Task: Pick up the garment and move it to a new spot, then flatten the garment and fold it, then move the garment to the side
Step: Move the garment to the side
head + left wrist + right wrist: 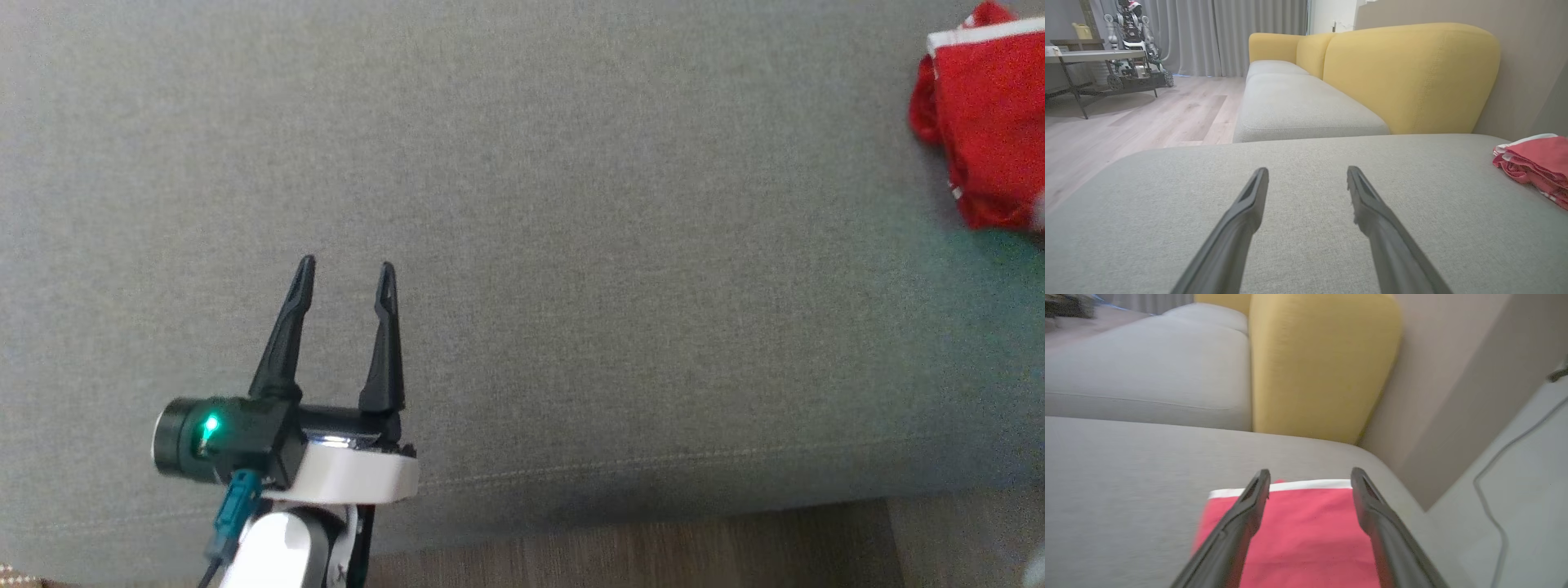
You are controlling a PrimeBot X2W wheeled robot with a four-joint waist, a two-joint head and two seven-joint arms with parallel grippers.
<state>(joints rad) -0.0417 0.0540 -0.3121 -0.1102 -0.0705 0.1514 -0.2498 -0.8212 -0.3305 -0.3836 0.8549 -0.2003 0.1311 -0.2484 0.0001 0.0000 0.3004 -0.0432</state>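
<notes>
The garment point(988, 122) is red with a white trim, folded into a compact pile at the far right edge of the grey cushion point(571, 204). It shows at the right edge of the left wrist view as the garment point(1537, 163). My left gripper point(344, 282) is open over bare cushion at the lower left, far from the cloth; its fingers point(1249, 204) are spread with nothing between them. In the right wrist view my right gripper point(1309, 479) hangs open just above the flat garment point(1306, 535), holding nothing.
A yellow backrest point(1408, 73) rises behind the grey seats. Wooden floor point(653, 543) runs below the cushion's front edge. A low table point(1090, 57) and another robot point(1133, 32) stand far off across the room. A cable point(1502, 465) lies on the pale floor to the right of the sofa.
</notes>
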